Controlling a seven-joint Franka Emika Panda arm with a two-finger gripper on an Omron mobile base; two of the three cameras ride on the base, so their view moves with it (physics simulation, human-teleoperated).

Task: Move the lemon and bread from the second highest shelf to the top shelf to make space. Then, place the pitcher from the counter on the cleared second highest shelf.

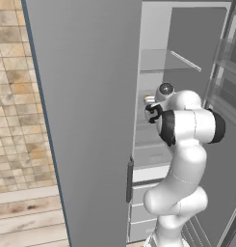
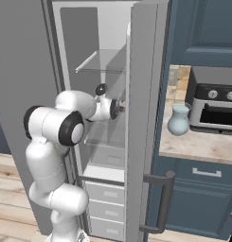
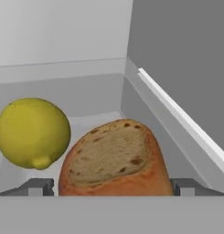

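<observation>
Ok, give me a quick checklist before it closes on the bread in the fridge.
1. End effector open: ok.
2. Bread centred between the fingertips: ok.
3. Lemon outside the jaws, to the bread's left in the hand view: ok, though whether the two touch I cannot tell.
4. Top shelf has room: ok.
5. Pitcher upright on the counter: ok.
6. Fingers low enough around the bread: cannot tell.

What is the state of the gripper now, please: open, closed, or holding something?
Gripper: open, holding nothing; its two fingertips stand on either side of the bread, with the lemon beside it.
</observation>
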